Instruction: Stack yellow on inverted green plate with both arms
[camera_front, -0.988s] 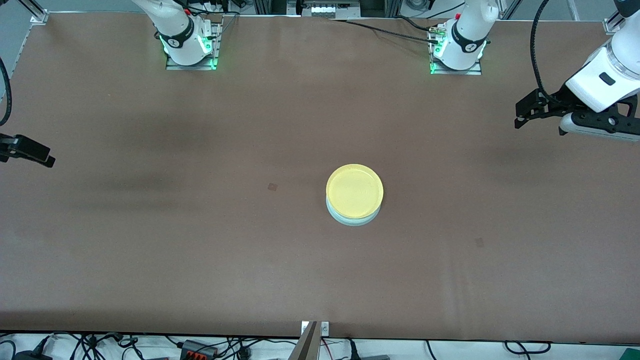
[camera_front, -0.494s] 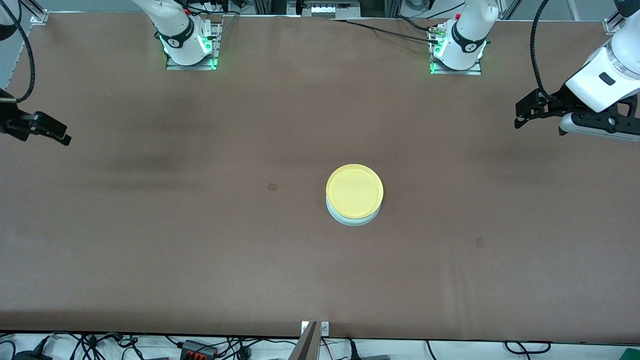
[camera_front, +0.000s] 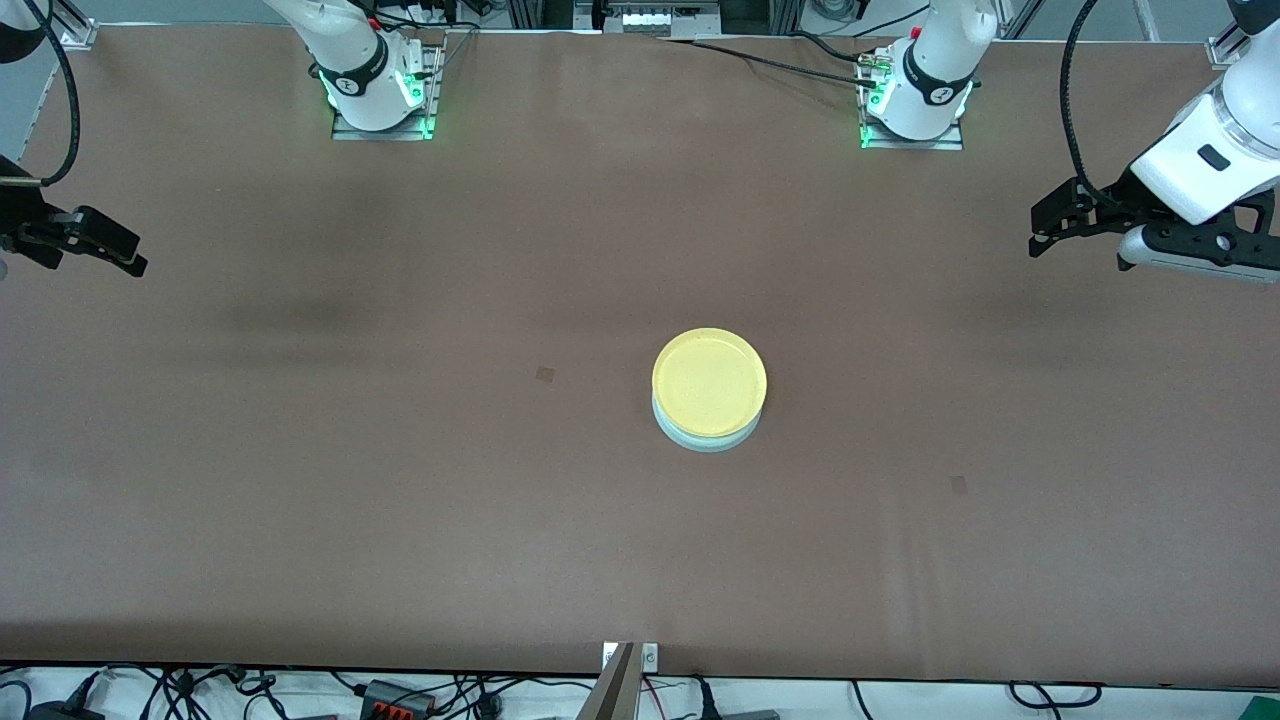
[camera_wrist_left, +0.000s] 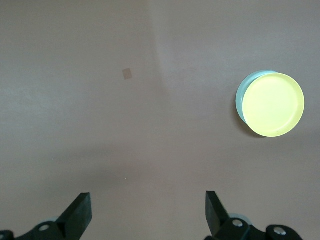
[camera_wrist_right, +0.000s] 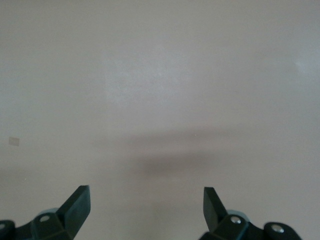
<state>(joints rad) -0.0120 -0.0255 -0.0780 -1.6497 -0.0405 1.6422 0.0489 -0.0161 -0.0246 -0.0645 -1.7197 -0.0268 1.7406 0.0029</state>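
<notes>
The yellow plate (camera_front: 709, 381) sits on the inverted green plate (camera_front: 706, 438), whose pale rim peeks out on the side toward the front camera; the stack lies about mid-table (camera_front: 400, 480), well clear of every edge. The stacking looks done. Both plates appear to be thin, stiff, light, smooth plastic, probably slippery, so any regrasp should pinch the low raised rim at the edge. The left gripper (camera_front: 1045, 225) hangs high over the table at the left arm's end, jaws spread wide and empty. The right gripper (camera_front: 95, 243) hangs high over the table at the right arm's end, likewise wide apart and empty.
</notes>
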